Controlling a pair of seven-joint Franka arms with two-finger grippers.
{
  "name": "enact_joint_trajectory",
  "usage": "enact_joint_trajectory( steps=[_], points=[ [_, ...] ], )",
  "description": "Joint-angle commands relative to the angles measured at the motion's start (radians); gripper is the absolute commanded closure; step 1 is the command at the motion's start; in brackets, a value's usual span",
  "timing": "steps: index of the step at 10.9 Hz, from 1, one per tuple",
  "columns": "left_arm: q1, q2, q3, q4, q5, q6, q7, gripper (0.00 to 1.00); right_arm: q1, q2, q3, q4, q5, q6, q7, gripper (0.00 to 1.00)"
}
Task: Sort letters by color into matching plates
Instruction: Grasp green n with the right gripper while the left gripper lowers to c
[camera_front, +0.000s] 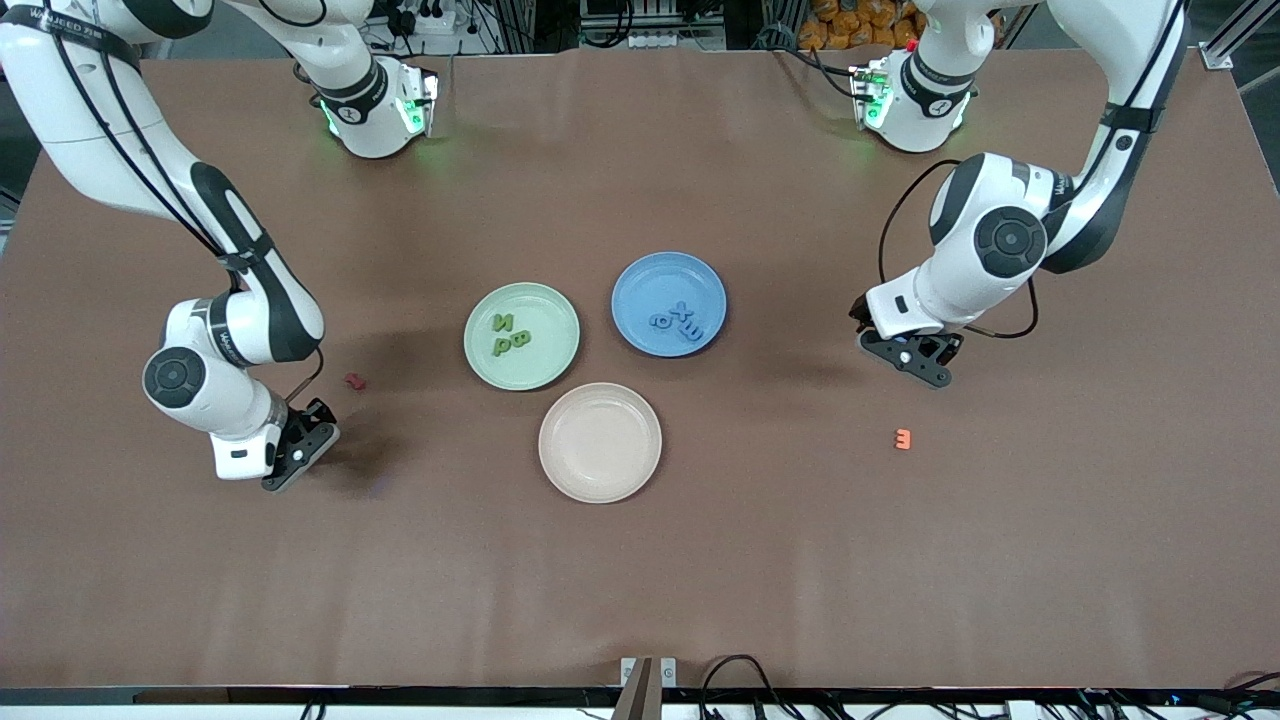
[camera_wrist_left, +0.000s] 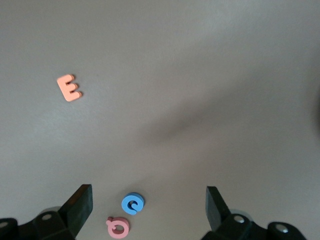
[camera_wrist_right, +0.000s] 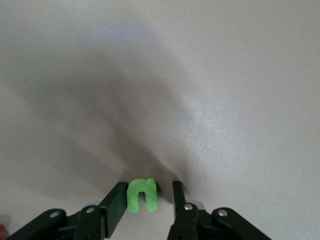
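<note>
My right gripper (camera_front: 305, 450) (camera_wrist_right: 148, 187) is down at the table by the right arm's end. Its fingers stand close around a green letter (camera_wrist_right: 142, 195): one finger touches it, and a gap shows at the other. My left gripper (camera_front: 915, 365) (camera_wrist_left: 149, 194) hangs wide open over a blue letter (camera_wrist_left: 133, 204) and a pink letter (camera_wrist_left: 118, 227). An orange letter (camera_front: 903, 438) (camera_wrist_left: 69, 87) lies close by. The green plate (camera_front: 545, 360) holds green letters (camera_front: 510, 335). Blue letters (camera_front: 678, 318) lie in the blue plate (camera_front: 650, 280). Nothing lies in the beige-pink plate (camera_front: 600, 442).
A red letter (camera_front: 353, 381) lies on the brown table between my right gripper and the green plate. The three plates cluster at the table's middle. The arm bases stand along the edge farthest from the front camera.
</note>
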Motion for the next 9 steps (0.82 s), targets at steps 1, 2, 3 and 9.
enact_joint_trajectory(
  steps=[1, 2, 3, 9],
  points=[
    [0.013, -0.062, 0.0, -0.122, -0.034, 0.083, 0.037, 0.0, -0.024, 0.005, 0.017, -0.01, -0.016, 0.005, -0.011, 0.63],
    [0.011, -0.065, -0.002, -0.129, -0.034, 0.088, 0.036, 0.0, -0.024, 0.005, 0.017, -0.008, -0.016, 0.005, -0.013, 0.65],
    [0.011, -0.062, -0.002, -0.135, -0.037, 0.097, 0.034, 0.0, -0.024, 0.004, 0.017, -0.008, -0.016, 0.005, -0.013, 0.72],
    [0.014, -0.056, 0.0, -0.237, -0.036, 0.227, 0.063, 0.0, -0.039, -0.001, 0.017, -0.004, -0.012, 0.003, -0.009, 0.79]
  ],
)
